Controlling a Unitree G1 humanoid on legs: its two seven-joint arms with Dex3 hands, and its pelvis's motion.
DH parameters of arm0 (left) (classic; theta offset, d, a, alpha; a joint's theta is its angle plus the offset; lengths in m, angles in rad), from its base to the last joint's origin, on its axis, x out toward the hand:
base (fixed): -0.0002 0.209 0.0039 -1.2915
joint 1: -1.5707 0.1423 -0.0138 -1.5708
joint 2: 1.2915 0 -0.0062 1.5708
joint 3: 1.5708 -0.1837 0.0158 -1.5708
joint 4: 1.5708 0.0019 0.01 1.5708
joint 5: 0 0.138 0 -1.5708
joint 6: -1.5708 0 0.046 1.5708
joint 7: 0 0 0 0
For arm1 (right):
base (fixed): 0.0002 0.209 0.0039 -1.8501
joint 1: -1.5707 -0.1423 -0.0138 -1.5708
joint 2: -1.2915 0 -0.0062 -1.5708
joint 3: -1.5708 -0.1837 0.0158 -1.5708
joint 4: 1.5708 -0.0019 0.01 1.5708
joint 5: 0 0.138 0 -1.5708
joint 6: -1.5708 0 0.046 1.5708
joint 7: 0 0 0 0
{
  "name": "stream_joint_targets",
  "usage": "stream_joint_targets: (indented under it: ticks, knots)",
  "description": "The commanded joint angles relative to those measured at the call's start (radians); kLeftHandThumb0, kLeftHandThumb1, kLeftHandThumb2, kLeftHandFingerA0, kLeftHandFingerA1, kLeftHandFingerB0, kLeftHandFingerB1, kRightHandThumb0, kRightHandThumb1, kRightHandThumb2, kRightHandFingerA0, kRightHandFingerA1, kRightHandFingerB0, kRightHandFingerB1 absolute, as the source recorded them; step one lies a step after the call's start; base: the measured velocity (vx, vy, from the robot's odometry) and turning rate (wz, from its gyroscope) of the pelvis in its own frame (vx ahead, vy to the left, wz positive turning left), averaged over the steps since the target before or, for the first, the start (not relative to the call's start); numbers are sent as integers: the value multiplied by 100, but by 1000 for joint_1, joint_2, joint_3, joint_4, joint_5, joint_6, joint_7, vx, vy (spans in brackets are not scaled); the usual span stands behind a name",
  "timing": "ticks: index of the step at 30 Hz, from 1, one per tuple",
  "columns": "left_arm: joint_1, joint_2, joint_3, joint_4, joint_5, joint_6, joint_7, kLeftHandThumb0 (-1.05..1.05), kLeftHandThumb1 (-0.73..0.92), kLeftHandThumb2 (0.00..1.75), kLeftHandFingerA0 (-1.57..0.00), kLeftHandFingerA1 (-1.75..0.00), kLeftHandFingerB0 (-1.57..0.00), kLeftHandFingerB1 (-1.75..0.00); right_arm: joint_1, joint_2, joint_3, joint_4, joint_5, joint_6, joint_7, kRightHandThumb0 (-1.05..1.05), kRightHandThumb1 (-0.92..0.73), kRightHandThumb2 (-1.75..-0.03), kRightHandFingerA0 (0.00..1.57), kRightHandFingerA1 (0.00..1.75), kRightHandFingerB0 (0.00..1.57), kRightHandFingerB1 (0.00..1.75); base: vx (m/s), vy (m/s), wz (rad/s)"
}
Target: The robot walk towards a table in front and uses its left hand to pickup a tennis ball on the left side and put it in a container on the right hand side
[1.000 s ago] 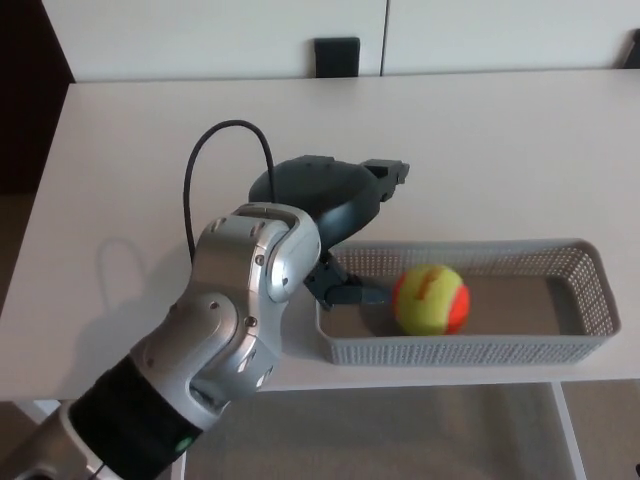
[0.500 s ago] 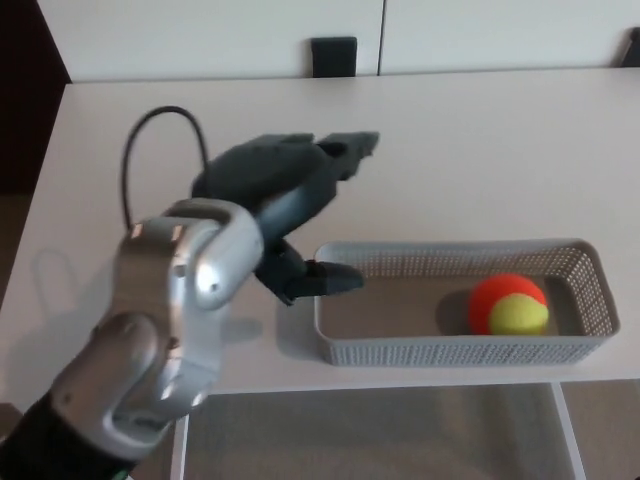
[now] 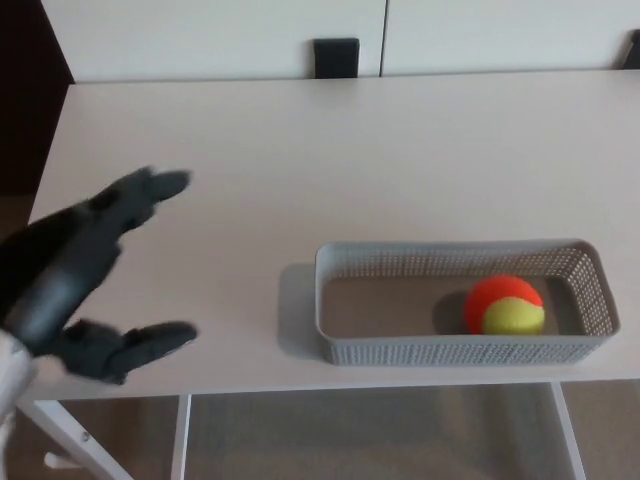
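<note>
Tennis ball [image 3: 505, 305], fuzzy orange-yellow, sits inside rectangular grey mesh container [image 3: 450, 348].

Bare tabletop [image 3: 400, 160] gives me open passage between my left hand [image 3: 85, 275], fingers spread at the table's left edge, and the mesh container [image 3: 450, 350] front right. Its walls block a low approach; the tennis ball [image 3: 505, 305] occupies its right end.

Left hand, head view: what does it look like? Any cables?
The left hand is matte dark grey to black, with thick, rounded, segmented fingers. A sliver of pale silver casing shows at the wrist. No cable or marking is visible; the picture is motion-blurred. The right hand is not in view.
</note>
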Motion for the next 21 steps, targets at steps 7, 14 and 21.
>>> stream_joint_targets:
  ticks: [7, 14, 21]
  knots:
    - [610, -103, 725, 322, -659, -698, -22, -63, 51, 56, -34, -39, -30, -32, 1, -16, 5, 152, -9, -53, 9, -45, -54, -56, 56, 51, 51, 46, 0, 0, 0]
    - [728, -36, 610, 521, -653, -812, -181, -67, 52, 56, -42, -42, -30, -33, 7, 12, -2, 171, 9, -42, 4, -44, -53, -56, 55, 50, 51, 46, 0, 0, 0]
    - [647, 58, 380, 728, -424, -801, -91, -68, 51, 56, -48, -47, -36, -37, -23, 5, -15, 198, 20, -34, 8, -44, -54, -56, 58, 49, 51, 44, 0, 0, 0]
